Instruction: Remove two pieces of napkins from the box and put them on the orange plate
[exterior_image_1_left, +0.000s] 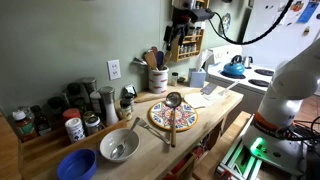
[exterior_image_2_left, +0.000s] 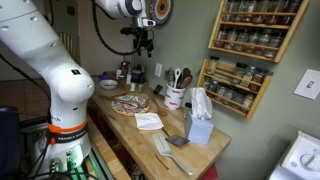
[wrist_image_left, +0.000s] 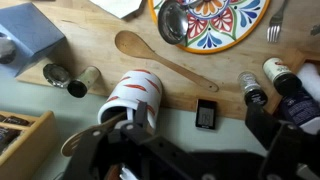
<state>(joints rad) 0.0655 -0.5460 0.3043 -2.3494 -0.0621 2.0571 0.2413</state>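
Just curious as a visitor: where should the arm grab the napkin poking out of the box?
Pinch the white napkin standing out of the top of the box, coming down from above and closing across the flat sheet. It is thin and upright, so only its upper part is exposed.

Muted green wall (exterior_image_1_left: 60, 40) behind a long pale wooden counter (exterior_image_1_left: 150, 135), with a white outlet (exterior_image_1_left: 113, 69) just above it. Wooden spice rack (exterior_image_2_left: 248, 45) mounted on that wall, full of jars. White stove (exterior_image_1_left: 258, 78) beyond the counter's far end. Soft, even indoor light throughout.
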